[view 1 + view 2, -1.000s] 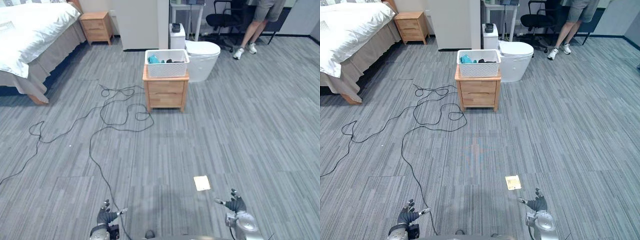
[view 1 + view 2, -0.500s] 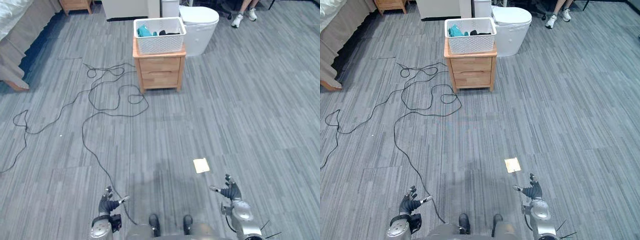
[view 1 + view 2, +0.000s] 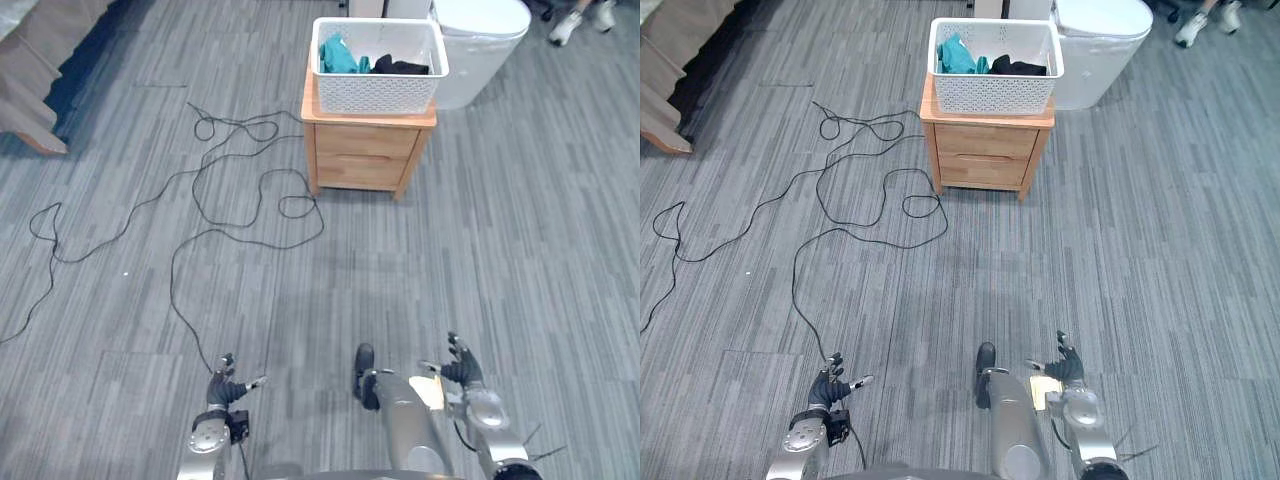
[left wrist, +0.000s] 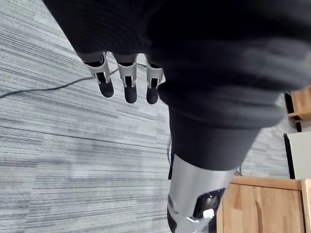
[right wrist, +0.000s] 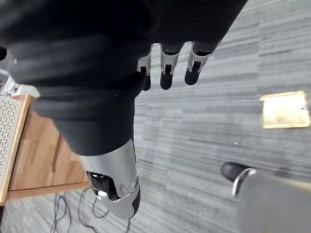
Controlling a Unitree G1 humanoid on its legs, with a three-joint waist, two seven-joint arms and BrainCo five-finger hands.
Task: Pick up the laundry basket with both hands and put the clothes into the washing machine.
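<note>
Currently on record, largest first.

1. Floor (image 3: pixel 520 230): grey striped carpet, with a long open stretch between the robot and the furniture. Risk: the whole approach is not yet made, and a crooked walk would bring the hands in off-centre to the basket.

2. Bed (image 3: pixel 30 80): one corner at the far left, well apart from the likely route. No hazard judged.

3. White rounded unit (image 3: pixel 480 40): just behind the nightstand, a toilet. The washing machine cannot be made out. Risk: if it is not found, the clothes have nowhere to go while both hands are occupied.

4. Nightstand (image 3: pixel 365 160): wooden, two drawers, bears the basket. Risk: stepping too close bumps it, and stopping short forces an overreach.

5. Laundry basket (image 3: pixel 375 92): white, perforated, upright on the nightstand, well apart from both hands. Risk: an uneven grip on its two sides tilts it or drags it off the edge.

6. Clothes: a teal piece (image 3: pixel 338 55) and a black piece (image 3: pixel 400 66), lying inside the basket toward its near wall. Risk: they spill if the basket tips.

7. Left hand (image 3: pixel 228 388), right hand (image 3: pixel 460 372): low, near the robot. Both wrist views show the fingers straight and relaxed, holding nothing.

8. Paper slip (image 5: pixel 284 109): tan, flat on the carpet near the right hand. Risk: a minor slide underfoot.
</note>
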